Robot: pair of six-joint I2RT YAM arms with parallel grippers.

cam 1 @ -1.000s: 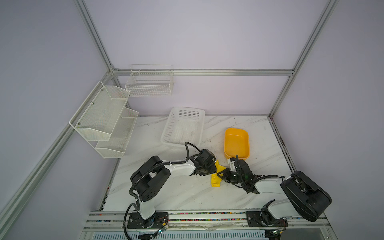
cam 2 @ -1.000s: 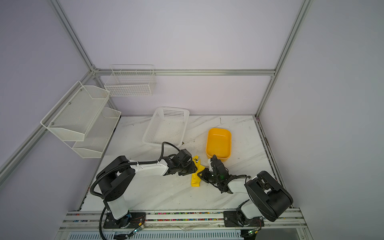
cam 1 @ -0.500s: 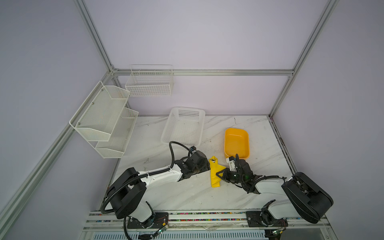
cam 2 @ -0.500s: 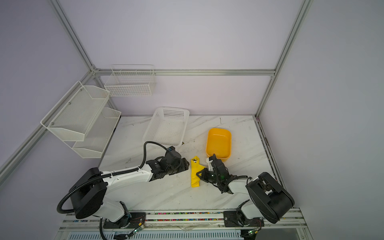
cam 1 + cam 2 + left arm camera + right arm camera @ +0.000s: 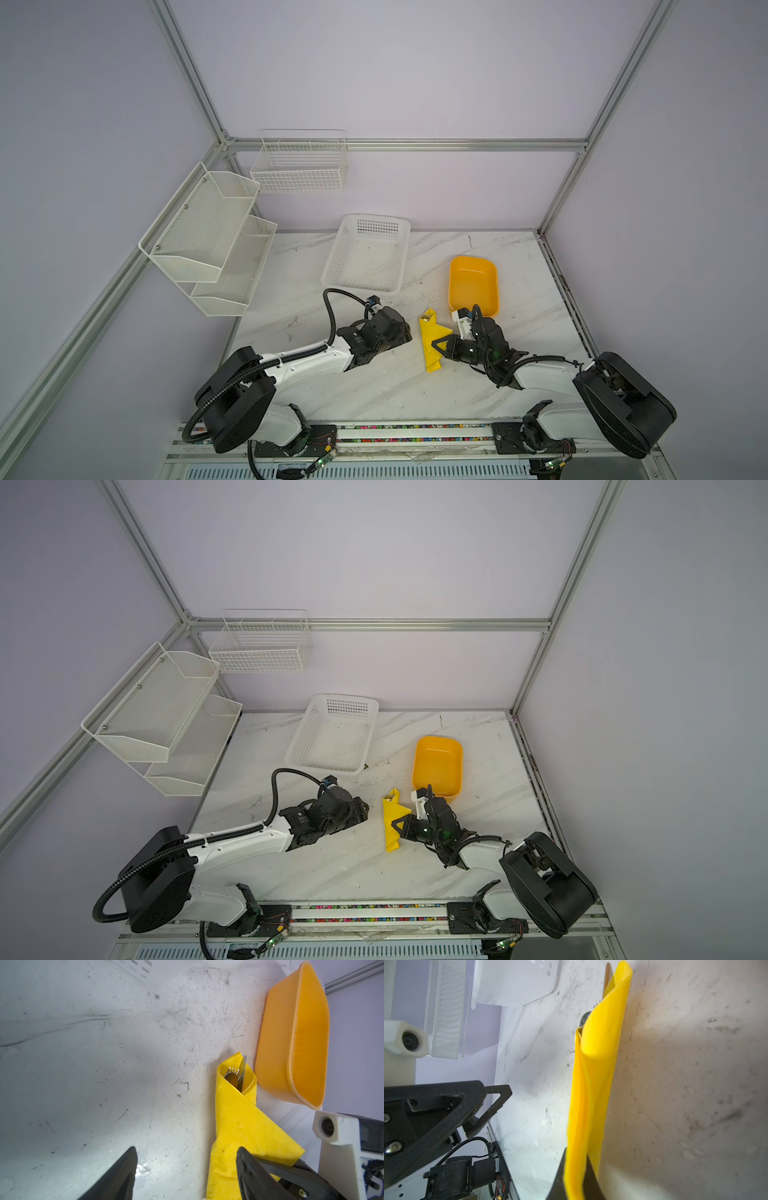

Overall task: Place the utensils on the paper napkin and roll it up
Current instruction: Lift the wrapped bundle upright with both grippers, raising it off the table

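The yellow paper napkin point(image 5: 432, 347) point(image 5: 391, 827) is rolled into a long bundle, held just above the marble table, just left of the orange tub. In the left wrist view the utensils point(image 5: 234, 1076), among them fork tines and a spoon, stick out of the open end of the napkin point(image 5: 234, 1120). My right gripper point(image 5: 437, 347) point(image 5: 397, 825) point(image 5: 576, 1157) is shut on a loose flap at the side of the napkin point(image 5: 596, 1076). My left gripper point(image 5: 409, 337) point(image 5: 365, 812) point(image 5: 186, 1149) stands open just left of the roll and holds nothing. One of its fingers is close to the paper's edge.
An orange plastic tub point(image 5: 473, 284) stands right beside the roll's far end. A white perforated basket point(image 5: 365, 253) sits at the back middle. White mesh shelves point(image 5: 208, 232) and a wire basket point(image 5: 299, 166) hang on the left and back walls.
My left gripper has opened, let go of the napkin and drawn back to the left, rising a little. The right gripper has stayed shut on the napkin.
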